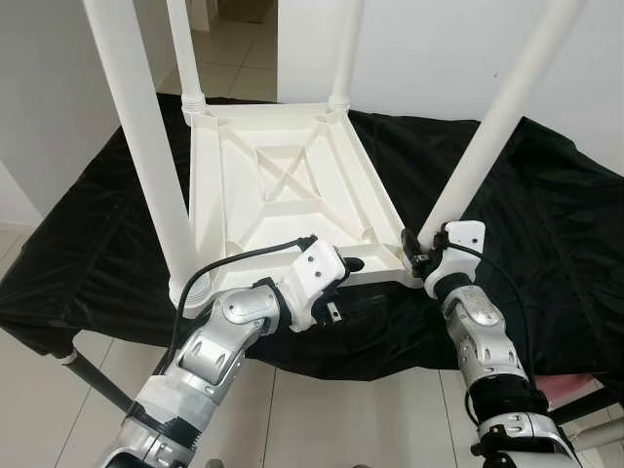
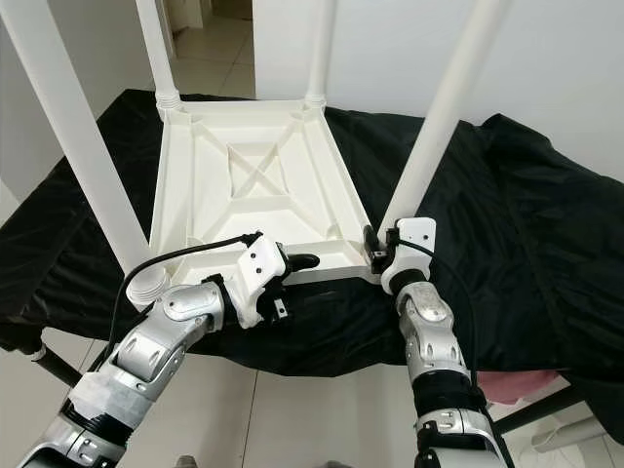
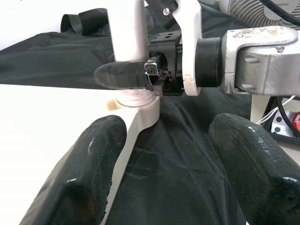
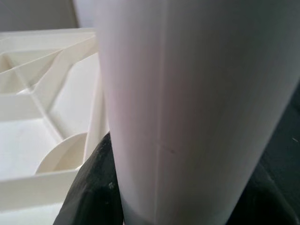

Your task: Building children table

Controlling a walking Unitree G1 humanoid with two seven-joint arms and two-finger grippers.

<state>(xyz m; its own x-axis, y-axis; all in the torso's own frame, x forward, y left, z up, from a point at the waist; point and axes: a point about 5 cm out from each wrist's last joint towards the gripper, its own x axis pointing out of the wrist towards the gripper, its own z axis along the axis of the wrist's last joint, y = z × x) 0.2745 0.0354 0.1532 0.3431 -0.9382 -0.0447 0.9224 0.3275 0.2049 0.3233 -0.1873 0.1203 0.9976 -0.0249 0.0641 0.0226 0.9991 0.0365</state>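
The white children's table [image 1: 283, 195] lies upside down on a table draped in black cloth [image 1: 546, 214], its four legs pointing up. The right gripper [image 1: 419, 249] is clamped around the base of the near-right leg [image 1: 492, 127], right at the corner socket. The left gripper [image 1: 353, 265] sits at the near edge of the upturned top, just left of that corner, fingers [image 3: 84, 178] spread wide, holding nothing.

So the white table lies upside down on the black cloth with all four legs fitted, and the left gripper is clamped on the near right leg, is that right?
Not quite: the right gripper is the one clamped on the near right leg, as the right eye view shows. The left gripper sits open at the table edge. The rest holds: upside down on the black cloth, four legs fitted.
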